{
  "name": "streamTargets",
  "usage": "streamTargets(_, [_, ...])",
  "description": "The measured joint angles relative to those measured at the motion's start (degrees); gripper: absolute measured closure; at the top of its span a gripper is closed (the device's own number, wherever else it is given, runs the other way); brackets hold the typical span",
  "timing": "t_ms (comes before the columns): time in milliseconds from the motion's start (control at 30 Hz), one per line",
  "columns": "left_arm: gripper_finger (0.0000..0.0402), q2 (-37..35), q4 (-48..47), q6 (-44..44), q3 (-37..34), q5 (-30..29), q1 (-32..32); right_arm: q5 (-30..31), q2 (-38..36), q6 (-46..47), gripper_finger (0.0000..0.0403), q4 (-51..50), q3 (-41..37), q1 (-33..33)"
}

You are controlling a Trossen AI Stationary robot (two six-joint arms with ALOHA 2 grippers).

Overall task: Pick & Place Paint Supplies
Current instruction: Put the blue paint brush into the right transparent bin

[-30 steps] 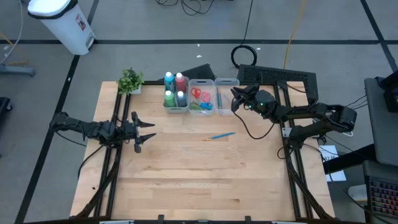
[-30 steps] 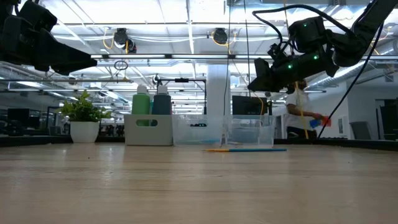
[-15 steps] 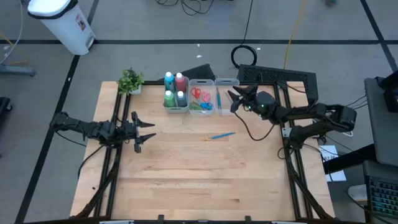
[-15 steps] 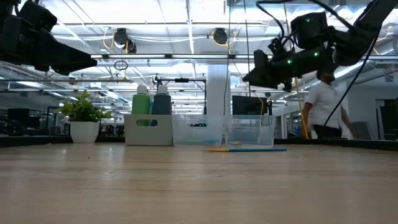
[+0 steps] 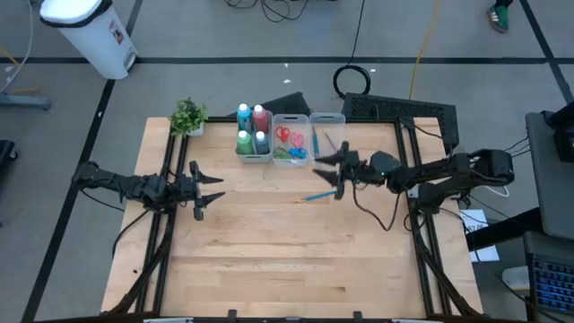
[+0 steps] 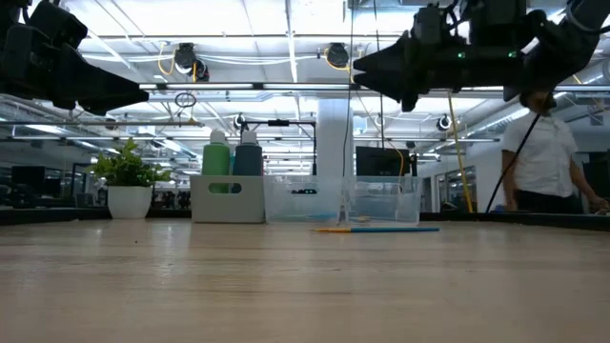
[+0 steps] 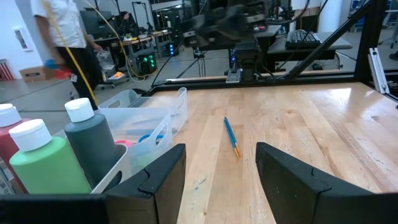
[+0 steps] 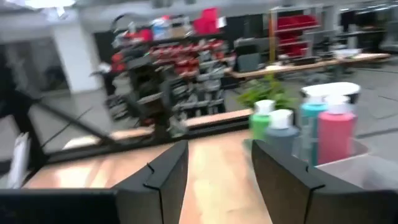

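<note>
The right gripper (image 5: 328,172), jaws open and empty, is still moving, high above the level of the loose brush (image 5: 318,195). It should descend straddling the handle. The left gripper (image 5: 208,190), also open, waits well apart.

Far on the worktop (image 5: 269,260), plant (image 5: 188,116) left, then three bins (image 5: 291,140) in a row: bottles (image 5: 252,130) in the leftmost, scissors (image 5: 289,144) in the middle. A brush (image 5: 319,195) lies nearer, right of centre.

Four paint bottles (image 5: 253,130) stand upright, white-capped, in the left bin (image 5: 255,158): blue, pink-red, green, dark grey. Scissors (image 5: 289,142) lie in the middle bin. One blue, orange-tipped brush (image 5: 319,195) lies flat on the surface (image 5: 287,260) before the bins.
</note>
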Motion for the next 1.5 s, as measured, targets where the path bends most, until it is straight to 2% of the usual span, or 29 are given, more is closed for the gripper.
streamTargets(200, [0.0199, 0.0, 0.0, 0.0, 0.0, 0.0, 0.0, 0.3, 0.0, -3.7, 0.0235, -8.8, 2.1, 7.5])
streamTargets(400, [0.0199, 0.0, 0.0, 0.0, 0.0, 0.0, 0.0, 6.4, 3.7, -8.8, 0.0238, -22.0, 6.4, 13.3])
streamTargets(667, [0.0199, 0.0, 0.0, 0.0, 0.0, 0.0, 0.0, 6.0, 19.2, -11.3, 0.0243, -31.1, 15.8, 14.4])
streamTargets(933, [0.0199, 0.0, 0.0, 0.0, 0.0, 0.0, 0.0, 5.9, 30.7, -12.6, 0.0243, -46.5, 25.6, 12.6])
streamTargets(1167, [0.0199, 0.0, 0.0, 0.0, 0.0, 0.0, 0.0, 5.7, 31.7, -11.7, 0.0250, -50.1, 26.9, 12.2])
streamTargets(1367, [0.0199, 0.0, 0.0, 0.0, 0.0, 0.0, 0.0, 0.5, 29.0, -11.7, 0.0258, -51.9, 26.6, 12.1])
streamTargets(1500, [0.0199, 0.0, 0.0, 0.0, 0.0, 0.0, 0.0, 4.6, 27.4, -12.7, 0.0259, -49.4, 26.7, 12.1])
